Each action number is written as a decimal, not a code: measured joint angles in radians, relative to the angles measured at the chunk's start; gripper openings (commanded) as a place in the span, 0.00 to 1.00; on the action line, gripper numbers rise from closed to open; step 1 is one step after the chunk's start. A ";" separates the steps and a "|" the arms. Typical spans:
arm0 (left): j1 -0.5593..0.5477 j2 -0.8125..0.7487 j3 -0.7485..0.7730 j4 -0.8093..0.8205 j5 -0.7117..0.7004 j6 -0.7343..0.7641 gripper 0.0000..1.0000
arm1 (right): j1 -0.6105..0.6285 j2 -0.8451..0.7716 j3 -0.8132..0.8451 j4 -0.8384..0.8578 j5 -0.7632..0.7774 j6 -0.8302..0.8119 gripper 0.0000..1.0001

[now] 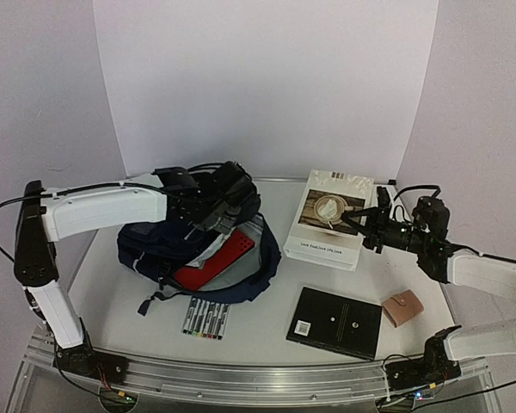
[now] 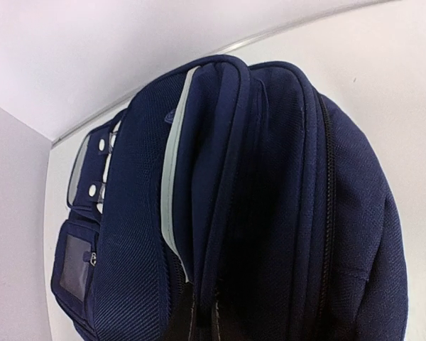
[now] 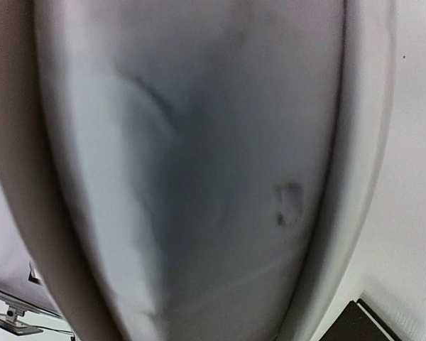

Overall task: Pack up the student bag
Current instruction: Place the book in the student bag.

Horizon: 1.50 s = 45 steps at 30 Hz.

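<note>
The student bag, dark navy with pale stripes, lies at the left of the table with its mouth open toward the right. A red flat item sits inside. My left gripper is over the bag's top edge. In the left wrist view the bag fills the frame, and the jaws are shut on a fold of its fabric at the bottom edge. My right gripper is closed on the right edge of a thick white book with a coffee picture. That book blurs across the whole right wrist view and hides the fingers.
A black notebook lies at the front centre-right, with a tan wallet to its right. A pack of markers sits in front of the bag. White walls close the back and sides.
</note>
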 measured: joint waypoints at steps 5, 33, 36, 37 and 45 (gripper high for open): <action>0.003 -0.123 -0.003 0.072 0.062 0.095 0.00 | 0.084 0.070 0.000 -0.006 0.035 0.038 0.32; 0.004 -0.123 0.008 0.116 0.275 0.114 0.00 | 0.448 0.513 0.077 0.258 0.373 0.391 0.32; 0.006 -0.123 0.008 0.117 0.309 0.114 0.00 | 0.461 0.575 0.118 0.292 0.419 0.406 0.31; 0.007 -0.123 0.008 0.117 0.318 0.114 0.00 | 0.467 0.598 0.139 0.301 0.437 0.413 0.31; 0.015 -0.123 0.008 0.123 0.402 0.108 0.00 | 0.539 0.756 0.288 0.331 0.577 0.431 0.33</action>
